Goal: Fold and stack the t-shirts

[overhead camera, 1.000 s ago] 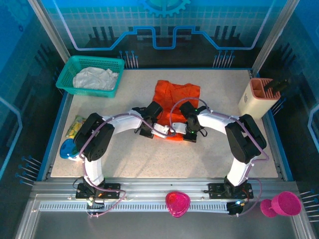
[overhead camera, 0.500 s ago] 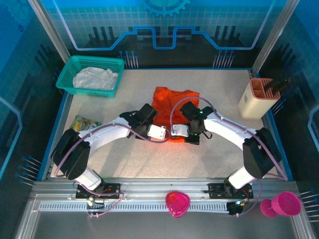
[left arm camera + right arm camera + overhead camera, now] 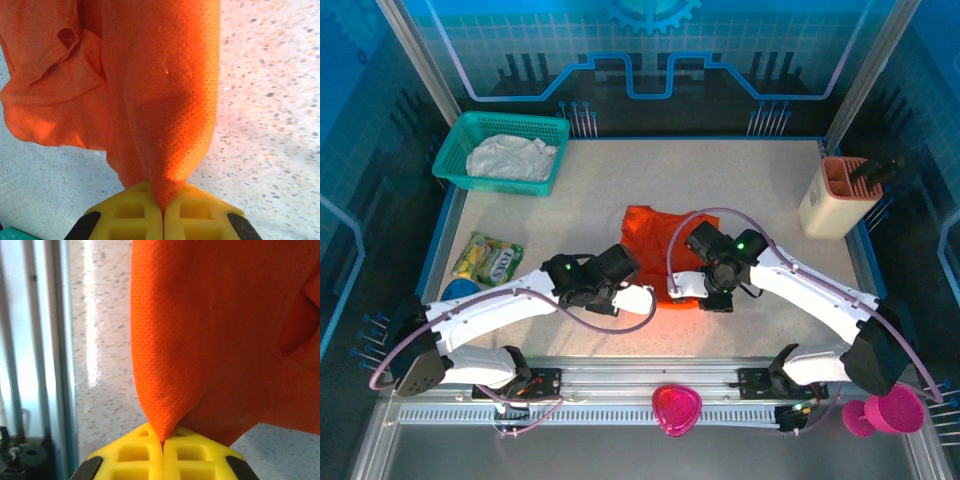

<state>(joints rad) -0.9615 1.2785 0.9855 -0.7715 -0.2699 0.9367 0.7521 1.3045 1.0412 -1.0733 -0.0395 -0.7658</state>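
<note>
1. Meanwhile, both arms had drawn back toward the near edge, dragging the orange t-shirt (image 3: 652, 232) nearer across the speckled table (image 3: 570, 200).
2. The left gripper (image 3: 162, 212) and right gripper (image 3: 162, 442), yellow pads pressed together, each pinched a peak of its dimpled knit cloth.

left gripper (image 3: 162, 215) w/ yellow fingers (image 3: 125, 215) pinched tight on a fold of the orange t-shirt (image 3: 165, 100), rest draped over speckled table (image 3: 270, 100)
</note>
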